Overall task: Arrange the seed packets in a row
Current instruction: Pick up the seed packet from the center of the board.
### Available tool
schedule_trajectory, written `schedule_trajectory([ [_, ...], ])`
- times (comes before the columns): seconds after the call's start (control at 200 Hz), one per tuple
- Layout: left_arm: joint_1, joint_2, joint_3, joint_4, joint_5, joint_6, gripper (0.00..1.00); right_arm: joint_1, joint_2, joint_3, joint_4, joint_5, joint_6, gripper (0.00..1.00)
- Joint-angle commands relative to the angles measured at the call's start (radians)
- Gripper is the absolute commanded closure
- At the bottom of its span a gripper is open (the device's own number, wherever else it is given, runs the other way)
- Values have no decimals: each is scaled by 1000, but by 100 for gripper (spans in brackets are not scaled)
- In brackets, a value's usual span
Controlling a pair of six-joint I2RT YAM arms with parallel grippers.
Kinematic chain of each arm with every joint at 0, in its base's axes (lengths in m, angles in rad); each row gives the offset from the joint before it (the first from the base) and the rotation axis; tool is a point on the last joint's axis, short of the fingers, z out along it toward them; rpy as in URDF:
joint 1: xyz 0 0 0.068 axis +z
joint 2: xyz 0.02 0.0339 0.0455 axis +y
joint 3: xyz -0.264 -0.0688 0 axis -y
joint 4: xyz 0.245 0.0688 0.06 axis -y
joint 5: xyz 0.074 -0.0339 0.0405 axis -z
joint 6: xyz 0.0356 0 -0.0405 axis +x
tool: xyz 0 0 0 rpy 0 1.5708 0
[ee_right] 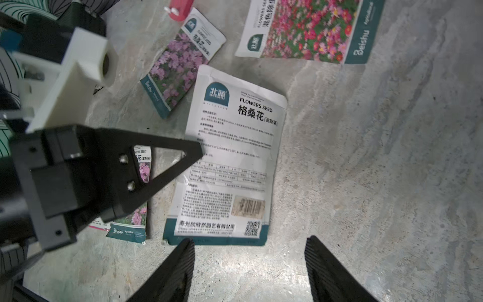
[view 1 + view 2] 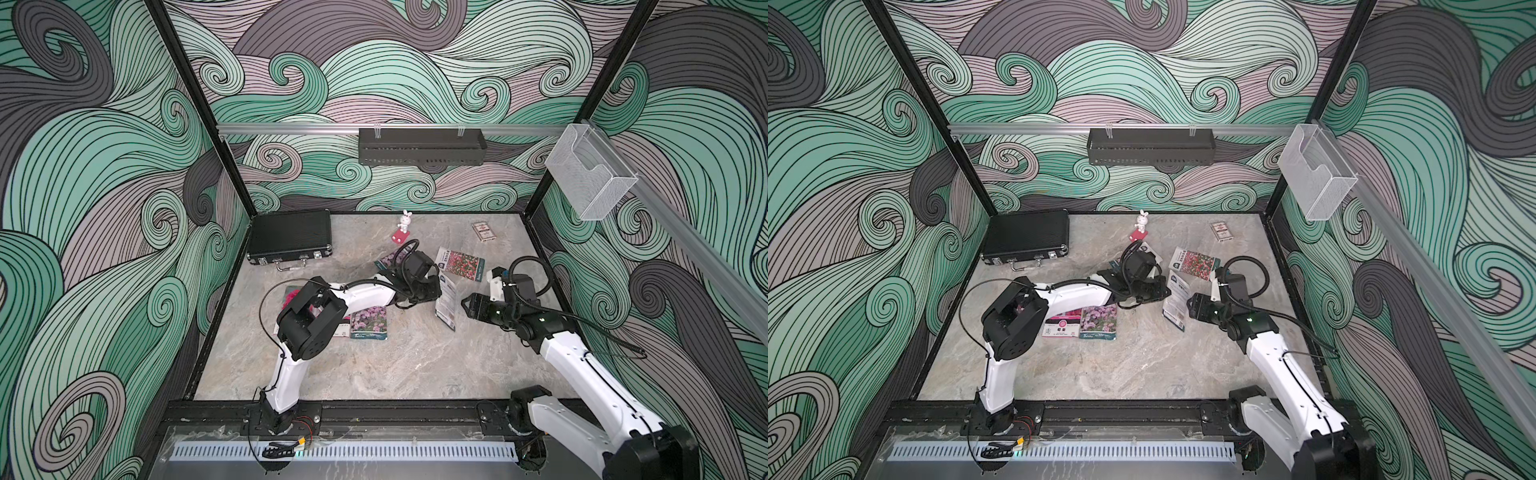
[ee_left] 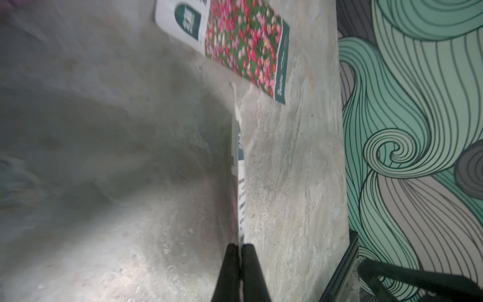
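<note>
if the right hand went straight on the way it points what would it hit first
Probably the white-backed seed packet, its teal end dead ahead of the open right hand; the hand's height is unclear.

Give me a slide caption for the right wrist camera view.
Open right gripper faces a text-side seed packet that the shut left gripper pinches by its edge.

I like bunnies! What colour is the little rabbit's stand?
Red. The stand shows best in a top view, under the white rabbit.

On the table [image 2: 374, 365], from the middle packet [image 2: 446, 303]: the far packet [image 2: 461, 264] lies at one o'clock, the near packet [image 2: 368, 322] at eight, the case [image 2: 291, 237] at ten.
</note>
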Motion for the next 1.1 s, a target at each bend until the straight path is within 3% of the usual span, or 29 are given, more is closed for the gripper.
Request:
schedule_trajectory([
  [0.0,35,-63,53,-171,-61,19,100,80,-22,20,4,155,-60,32],
  [0.18,60,-63,110,-277,-76,39,100,226,-59,-21,161,253,-72,34],
  [0.47,61,-61,135,-308,-91,13,100,495,-82,-142,473,527,-144,38],
  [0.926,64,-40,217,-410,-59,43,99,638,-3,-252,736,632,-222,41],
  [1.096,65,-41,215,-416,-57,49,99,669,25,-256,750,652,-225,41],
])
